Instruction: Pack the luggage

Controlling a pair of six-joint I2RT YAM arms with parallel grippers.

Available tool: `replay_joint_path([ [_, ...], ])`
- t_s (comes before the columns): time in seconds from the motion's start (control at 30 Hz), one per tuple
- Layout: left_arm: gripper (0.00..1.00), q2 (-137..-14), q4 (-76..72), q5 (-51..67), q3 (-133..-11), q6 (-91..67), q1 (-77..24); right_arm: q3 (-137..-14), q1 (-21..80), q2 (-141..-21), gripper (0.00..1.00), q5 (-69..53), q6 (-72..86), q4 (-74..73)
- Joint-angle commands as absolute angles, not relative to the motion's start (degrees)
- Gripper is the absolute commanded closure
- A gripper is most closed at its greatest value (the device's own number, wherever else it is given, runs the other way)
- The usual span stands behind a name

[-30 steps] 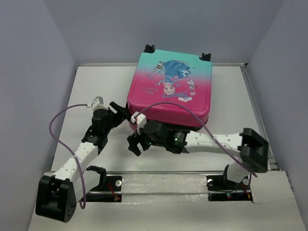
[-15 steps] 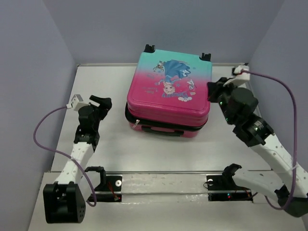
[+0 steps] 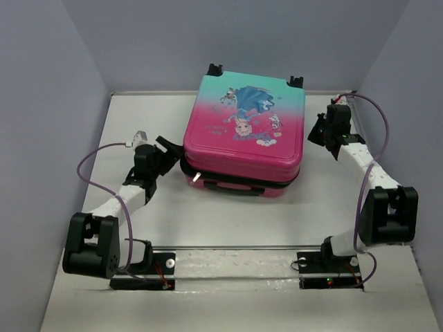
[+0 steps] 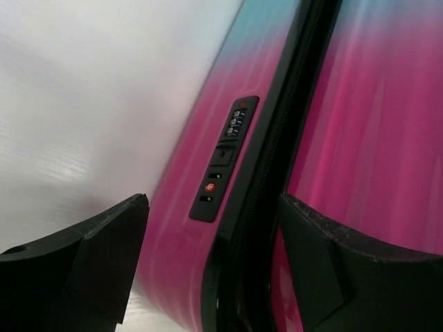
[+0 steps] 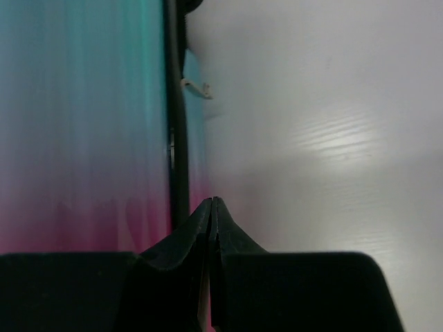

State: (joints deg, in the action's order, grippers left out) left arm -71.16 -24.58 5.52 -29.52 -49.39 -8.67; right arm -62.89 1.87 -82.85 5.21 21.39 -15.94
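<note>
The luggage (image 3: 242, 131) lies flat and closed at the back middle of the table, its pink-to-teal shell with the cartoon print facing up. My left gripper (image 3: 169, 149) is at its front left corner and is open. In the left wrist view the left gripper (image 4: 213, 204) straddles the black zipper seam, with the combination lock (image 4: 225, 159) just ahead. My right gripper (image 3: 315, 133) is beside the right side of the luggage (image 5: 83, 124). In the right wrist view the right gripper (image 5: 213, 202) is shut on nothing, by the seam.
Grey walls (image 3: 55, 104) close in the white table (image 3: 242, 221) on the left, back and right. A metal rail (image 3: 235, 266) with the arm mounts runs along the near edge. Purple cables (image 3: 90, 173) loop off both arms. A small zip pull (image 5: 197, 86) sticks out from the seam.
The right arm left the front of the luggage, swung round to its right side, and its gripper shut. The left gripper drew away left, then came back to the front left corner.
</note>
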Motion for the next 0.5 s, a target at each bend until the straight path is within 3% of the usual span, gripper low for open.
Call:
replay_joint_path([
  [0.0, 0.13, -73.82, -28.82, 6.84, -27.16, -48.25, -10.54, -65.91, 2.80, -87.34, 0.93, -17.10, 21.88, -4.32],
  [0.13, 0.14, -73.48, -30.23, 7.21, -24.62, -48.95, -14.58, -73.02, 10.00, -92.28, 0.93, -29.06, 15.93, -4.04],
  [0.2, 0.15, -70.68, -30.67, 5.64, -21.81, -50.18, -17.73, -75.75, 11.78, -92.90, 0.93, -42.40, 16.25, -1.07],
  [0.37, 0.18, -49.34, -26.92, -2.52, -15.65, -54.40, -25.56, -87.42, 11.78, -101.56, 0.93, -57.18, 23.72, 0.63],
  [0.47, 0.19, -39.66, -19.98, -7.73, -16.95, -55.11, -30.66, -94.02, 11.78, -107.37, 0.93, -57.83, 25.84, -1.93],
])
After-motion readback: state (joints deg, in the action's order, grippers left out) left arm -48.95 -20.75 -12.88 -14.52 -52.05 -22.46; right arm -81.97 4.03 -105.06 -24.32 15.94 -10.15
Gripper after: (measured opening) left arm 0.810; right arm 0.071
